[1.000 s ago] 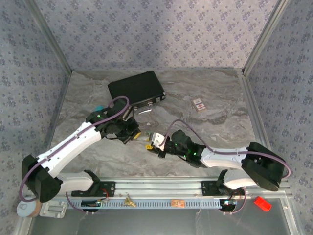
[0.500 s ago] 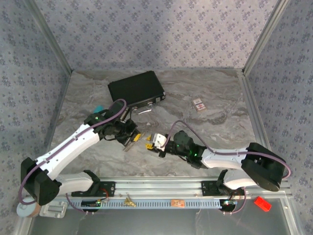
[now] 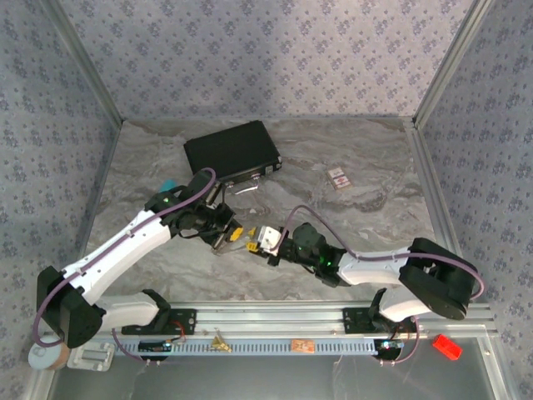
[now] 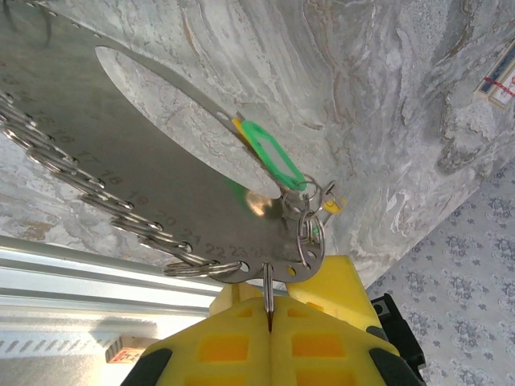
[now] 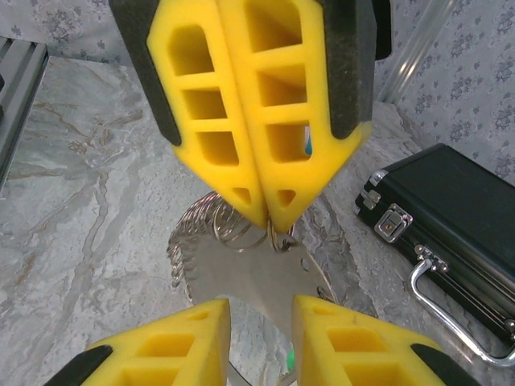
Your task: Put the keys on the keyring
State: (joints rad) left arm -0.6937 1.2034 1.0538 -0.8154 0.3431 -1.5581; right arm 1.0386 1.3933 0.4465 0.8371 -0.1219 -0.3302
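**Keyring pinched by the left arm, right jaws parted beside it**

Threading looks to be the step in hand. The left gripper (image 4: 268, 310) has its jaws closed on a small wire ring at the rim of the keyring (image 4: 161, 177). This is a thin silvery plate with a large oval cut-out and a row of small wire rings (image 4: 72, 157) strung along its edge. It is held clear of the tabletop (image 3: 350, 217), just in front of the black case (image 5: 451, 201), on the side nearer the arms.

A green-headed key (image 4: 269, 153) already hangs from a ring right by the pinch. A small yellow piece (image 4: 331, 207) sits next to it, and I cannot tell whether that one is properly threaded.

The right gripper (image 5: 261, 310) faces the left one from the side away from the black case. Its jaws stand apart with nothing clamped between them, and the lower edge of the plate dips into the gap.

The work is probably partway through, with at least one key on. The next move calls for the left arm to keep the plate steady. The right jaws would have to close on something very small, either a key head or a single wire ring. A slightly misplaced grip would likely catch the neighbouring rings or twist the held ring out of the left pinch.
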